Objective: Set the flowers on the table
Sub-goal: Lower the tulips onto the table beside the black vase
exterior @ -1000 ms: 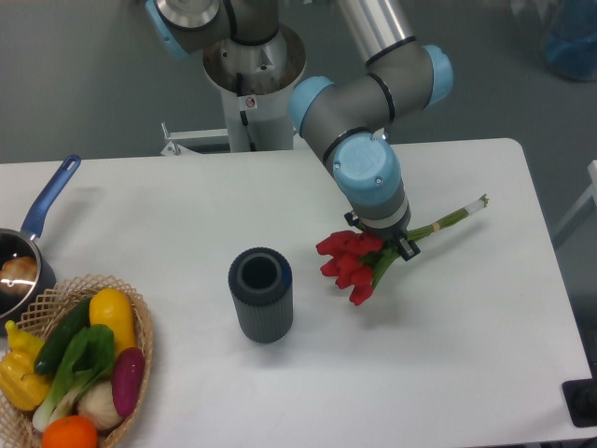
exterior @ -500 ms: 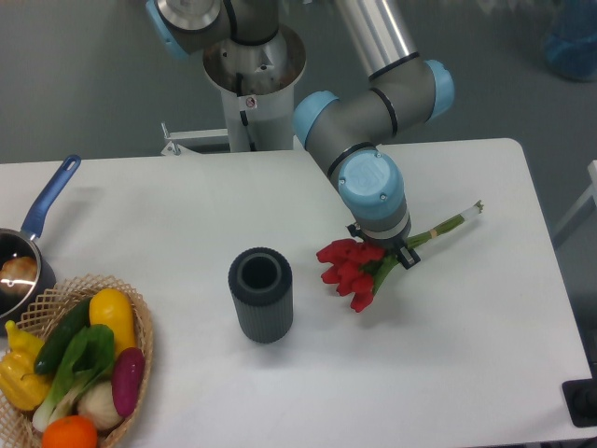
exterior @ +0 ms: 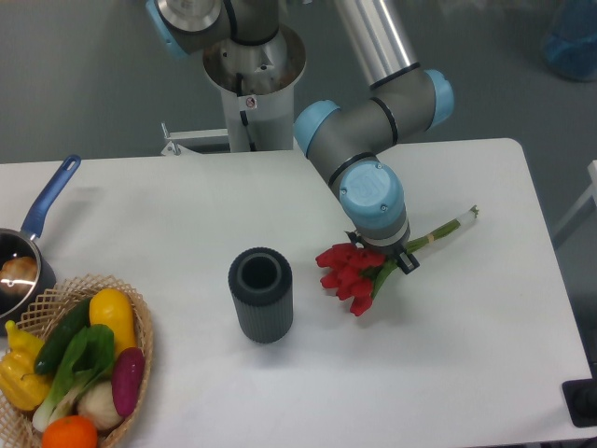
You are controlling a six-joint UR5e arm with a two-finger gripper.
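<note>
Across the whole lower view spreads one white table (exterior: 187, 215) with rounded corners; over its right half bends one grey arm (exterior: 373, 121) with blue joint caps, its last joint pointing down at the tabletop; behind the table stands the arm's single round base (exterior: 252, 65); at the lower left corner sits one wicker basket (exterior: 140, 322) filled with coloured vegetables, among them a yellow piece, a green leafy one, a purple one and an orange one; just above the basket, at the left edge, one dark pan (exterior: 19, 271) with a blue handle holds something pale brown; near the table's middle stands one dark ribbed cylinder (exterior: 261, 294), upright and open at the top; right of it, apart from it, is one bunch of flowers (exterior: 350, 271), red heads toward the cylinder and green stems slanting up to the right; the heads are too crowded to count; the gripper (exterior: 384, 259) sits on the bunch where heads meet stems, its fingers closed around the stems, holding the bunch above the table.
</note>
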